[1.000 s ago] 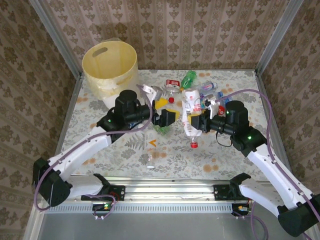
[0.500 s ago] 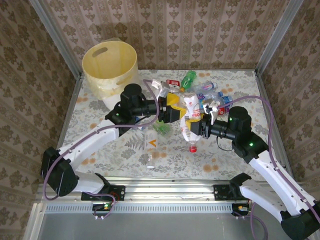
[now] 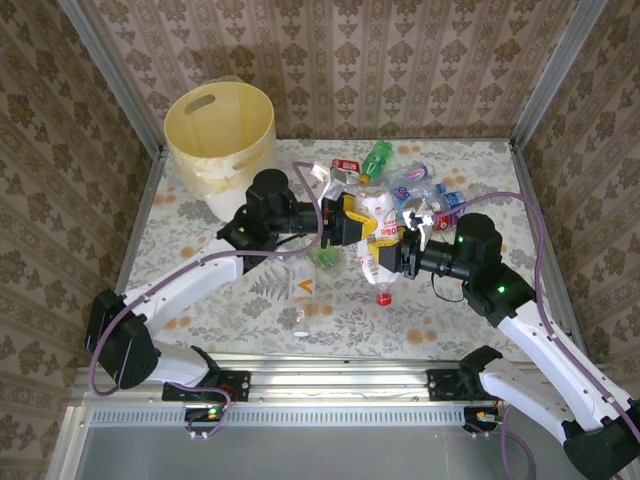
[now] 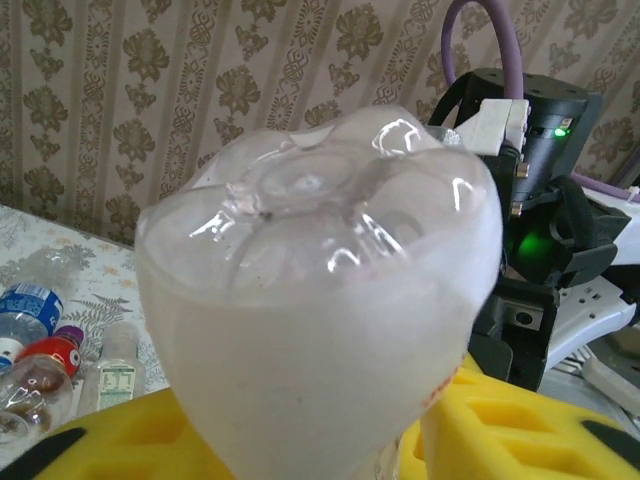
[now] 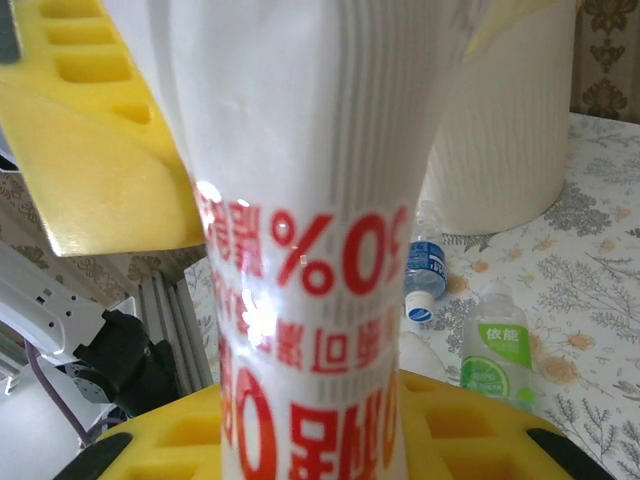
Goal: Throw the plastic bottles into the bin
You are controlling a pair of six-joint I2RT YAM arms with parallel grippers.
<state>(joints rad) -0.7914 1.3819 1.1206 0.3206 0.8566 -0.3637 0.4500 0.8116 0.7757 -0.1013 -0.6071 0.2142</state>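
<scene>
A big white bottle (image 3: pixel 378 215) with red print hangs above the table, its red cap (image 3: pixel 383 297) pointing down. My right gripper (image 3: pixel 397 256) is shut on its printed middle (image 5: pixel 310 250), yellow pads (image 5: pixel 470 430) on both sides. My left gripper (image 3: pixel 350 222) is closing on the bottle's upper, bottom end (image 4: pixel 320 300), a yellow pad (image 4: pixel 500 430) against each side. More plastic bottles (image 3: pixel 405 182) lie in a heap at the back of the table, among them a green one (image 3: pixel 377 155). The pale yellow bin (image 3: pixel 230 150) stands at the back left.
A crumpled green bottle (image 3: pixel 325 257) lies under the left gripper and a small clear bottle (image 3: pixel 300 318) lies nearer the front. The right wrist view shows a blue-labelled bottle (image 5: pixel 428 270), a green-labelled one (image 5: pixel 498 350) and the bin's wall (image 5: pixel 500 130). Patterned walls enclose the table.
My left gripper has swung right to the bottle's upper end and is closing its wide jaws onto it. The right gripper kept its grip and shifted a little with the bottle.
</scene>
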